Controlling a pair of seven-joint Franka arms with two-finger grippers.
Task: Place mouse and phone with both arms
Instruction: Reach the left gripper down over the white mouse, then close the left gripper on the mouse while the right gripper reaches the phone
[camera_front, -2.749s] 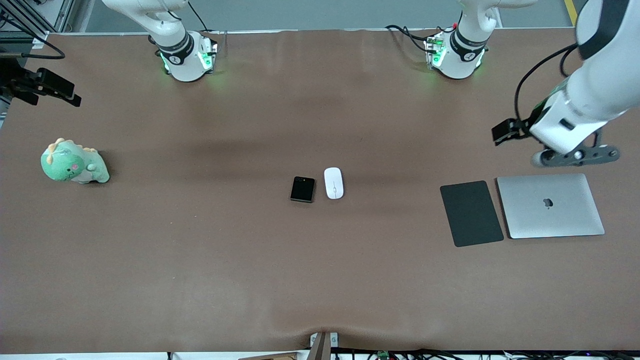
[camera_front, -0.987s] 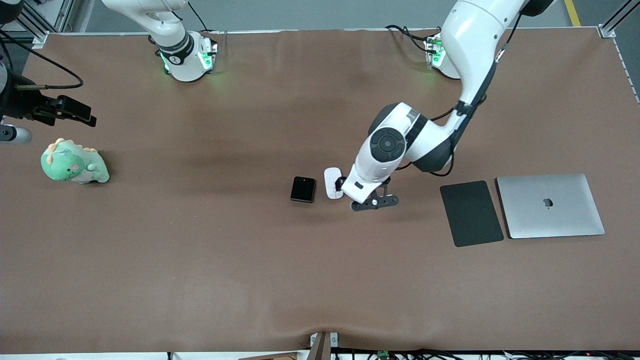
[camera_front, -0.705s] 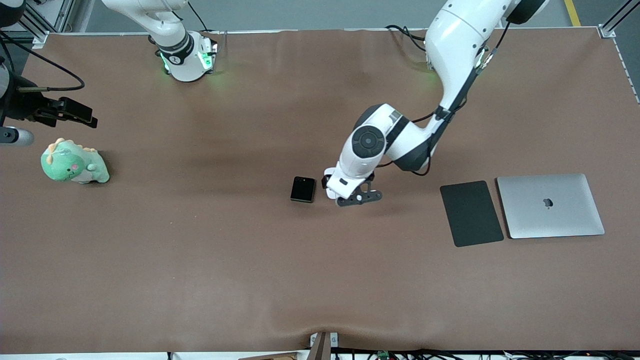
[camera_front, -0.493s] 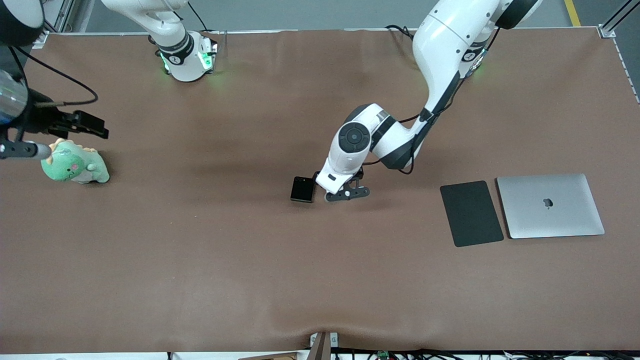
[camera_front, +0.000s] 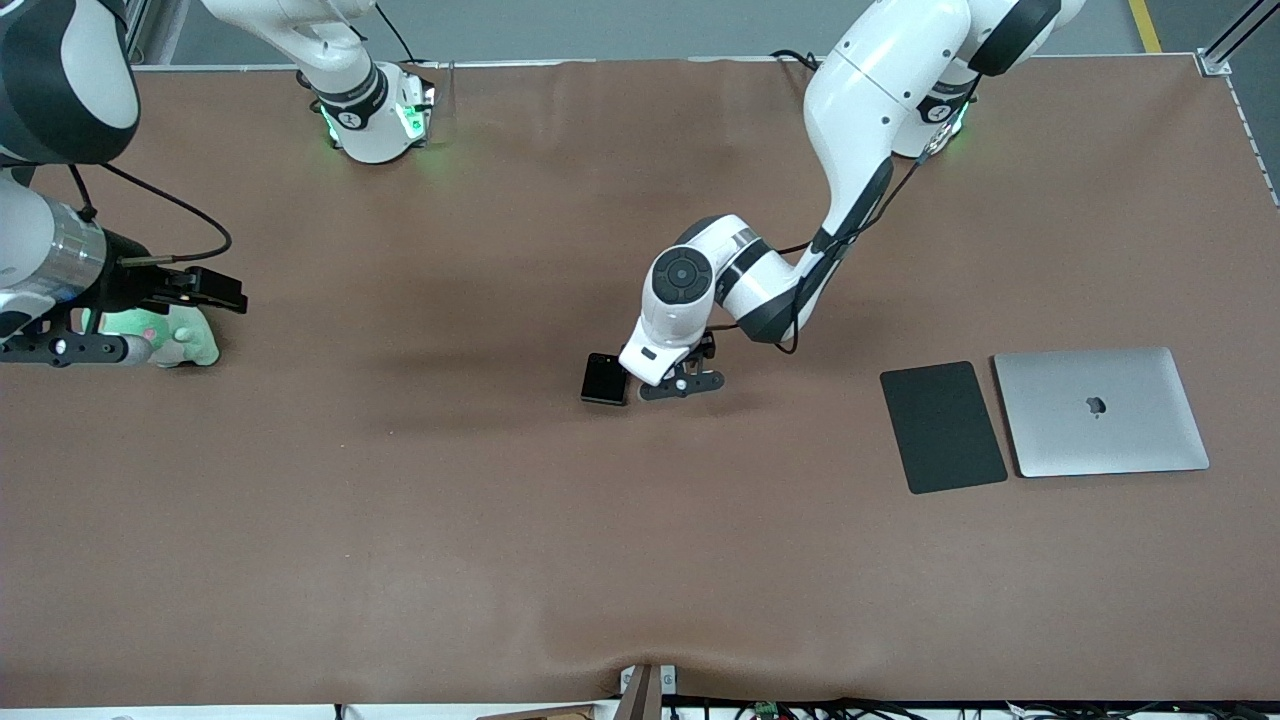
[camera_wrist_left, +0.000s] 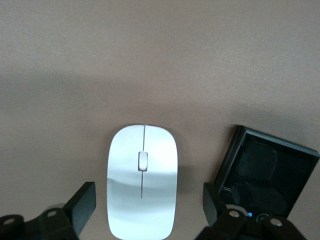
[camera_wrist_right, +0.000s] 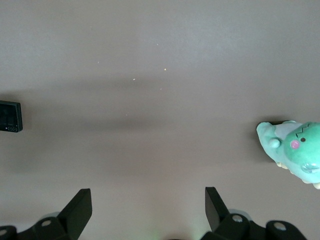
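Observation:
The white mouse (camera_wrist_left: 142, 180) lies on the brown table between the open fingers of my left gripper (camera_wrist_left: 147, 210), which straddles it without touching. In the front view the left gripper (camera_front: 672, 378) is at the table's middle and its hand hides the mouse. The black phone (camera_front: 604, 379) lies right beside the mouse toward the right arm's end and also shows in the left wrist view (camera_wrist_left: 265, 180). My right gripper (camera_wrist_right: 147, 207) is open and empty over bare table beside the plush toy, at the right arm's end (camera_front: 75, 348). The phone shows far off in the right wrist view (camera_wrist_right: 10, 116).
A green plush dinosaur (camera_front: 185, 340) sits at the right arm's end, partly hidden by the right hand, and shows in the right wrist view (camera_wrist_right: 295, 152). A dark grey pad (camera_front: 942, 426) and a closed silver laptop (camera_front: 1100, 411) lie side by side toward the left arm's end.
My left arm has swung from above the laptop to the table's middle and come down over the mouse. My right arm has moved in over the plush dinosaur.

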